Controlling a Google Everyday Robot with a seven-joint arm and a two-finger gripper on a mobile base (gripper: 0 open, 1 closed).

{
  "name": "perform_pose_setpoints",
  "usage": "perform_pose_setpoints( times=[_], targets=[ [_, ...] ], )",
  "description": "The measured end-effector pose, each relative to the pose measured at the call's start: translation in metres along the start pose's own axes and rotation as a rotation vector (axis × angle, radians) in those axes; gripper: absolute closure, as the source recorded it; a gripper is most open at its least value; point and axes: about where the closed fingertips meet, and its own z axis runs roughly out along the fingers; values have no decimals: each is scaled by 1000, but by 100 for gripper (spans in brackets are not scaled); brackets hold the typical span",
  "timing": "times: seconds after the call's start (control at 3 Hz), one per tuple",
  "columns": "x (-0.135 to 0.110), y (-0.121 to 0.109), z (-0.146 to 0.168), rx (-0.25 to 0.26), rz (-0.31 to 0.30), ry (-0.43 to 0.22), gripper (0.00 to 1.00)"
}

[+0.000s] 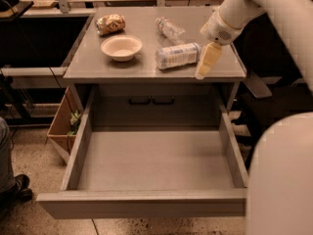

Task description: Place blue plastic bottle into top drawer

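The blue plastic bottle [177,56] lies on its side on the grey cabinet top [98,67], its white cap toward the right. A thinner clear bottle [171,29] lies behind it. My gripper [205,62] hangs from the white arm at the upper right, just right of the blue bottle's cap and above the cabinet top's front right part. The top drawer [151,160] stands pulled out wide below, with nothing in it.
A white bowl [121,47] and a crumpled snack bag [110,24] sit on the left of the cabinet top. A cardboard box [64,124] stands on the floor left of the drawer. A shoe [17,187] shows at the far left. My white body [281,180] fills the lower right.
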Motion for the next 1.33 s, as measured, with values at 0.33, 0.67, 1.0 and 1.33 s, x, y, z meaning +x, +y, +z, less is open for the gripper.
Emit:
perform_pose_setpoints(
  times=[0.33, 0.67, 1.0, 1.33],
  targets=[
    [-13, -24, 26, -19, 24, -54, 0],
    [-22, -37, 40, -30, 45, -87, 0],
    [-23, -34, 57, -77, 76, -87, 15],
    [-23, -25, 65, -126, 101, -84, 38]
  ],
)
